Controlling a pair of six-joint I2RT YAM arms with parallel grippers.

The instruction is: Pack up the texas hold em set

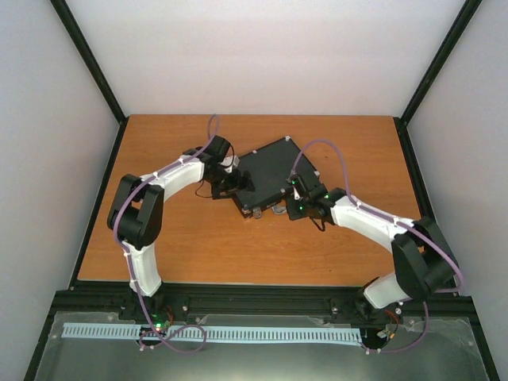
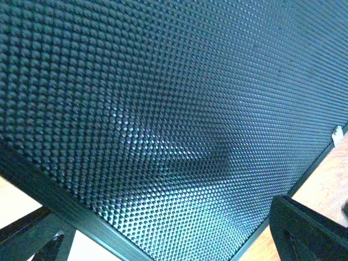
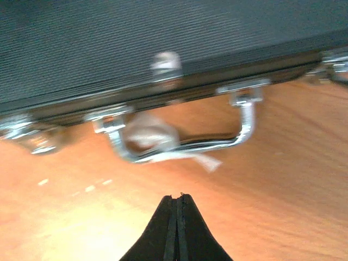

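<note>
The left tool [image 1: 228,184] is sitting spread apart at the black case [image 1: 270,171]. The right tool [image 3: 176,198], pinched together empty, is facing its silver handle [image 3: 190,145].

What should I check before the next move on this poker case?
1. Case lid shut, flat on table: ok.
2. Latches fastened: cannot tell, blurred.
3. Right jaws shut, clear of handle: ok.
4. Left jaws open, over the lid: ok.
5. White scrap on handle out of the way: cannot tell.
</note>
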